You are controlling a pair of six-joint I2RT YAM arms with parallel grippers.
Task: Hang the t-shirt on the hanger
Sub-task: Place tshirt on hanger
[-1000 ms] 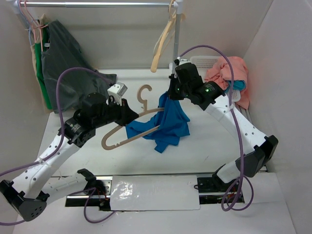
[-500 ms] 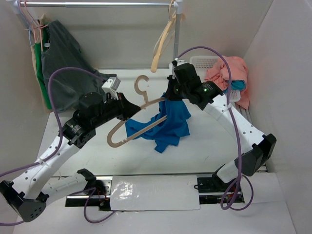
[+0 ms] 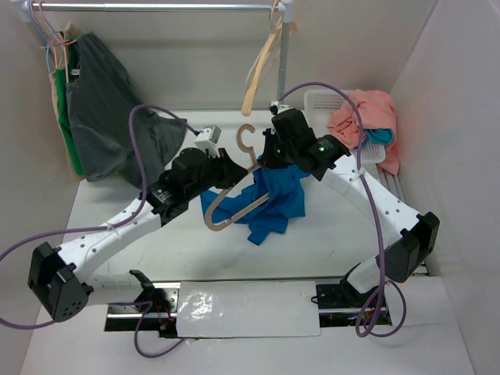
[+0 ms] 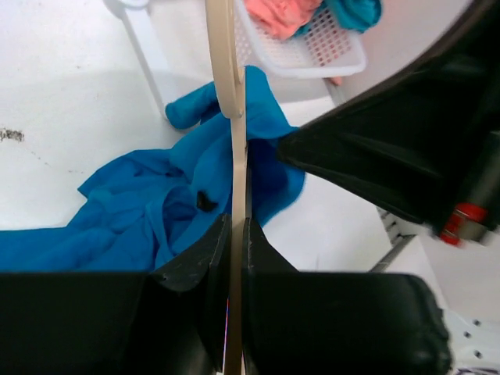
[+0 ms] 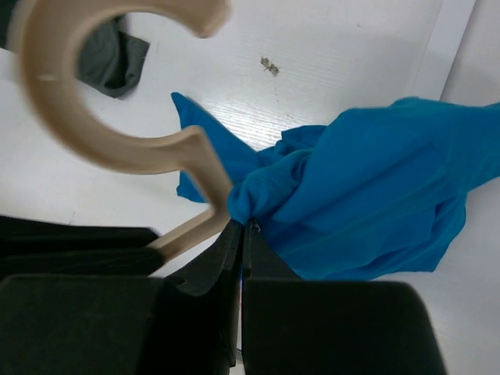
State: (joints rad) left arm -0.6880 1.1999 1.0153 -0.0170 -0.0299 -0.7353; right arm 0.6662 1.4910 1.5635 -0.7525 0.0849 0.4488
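Note:
The royal-blue t-shirt (image 3: 273, 201) hangs bunched from my right gripper (image 3: 268, 158), which is shut on a fold of it above the table; the cloth also shows in the right wrist view (image 5: 375, 203) and the left wrist view (image 4: 148, 211). The brownish-tan hanger (image 3: 234, 205) is held in the air by my left gripper (image 3: 226, 173), shut on one arm of it (image 4: 237, 226). Its hook (image 3: 247, 139) sits just left of my right gripper, and fills the upper left of the right wrist view (image 5: 94, 94). The hanger's lower arm crosses in front of the shirt.
A dark grey shirt (image 3: 109, 109) hangs at the back left with thin wire hangers (image 3: 47, 31). A pale cream hanger (image 3: 262, 66) hangs on the rail by the white post (image 3: 283, 55). A white basket (image 3: 328, 101) with salmon-pink cloth (image 3: 367, 117) stands back right.
My left arm has stretched right and back, carrying the hanger toward the shirt; its hook is now beside my right gripper. My right gripper has shifted slightly left with the shirt.

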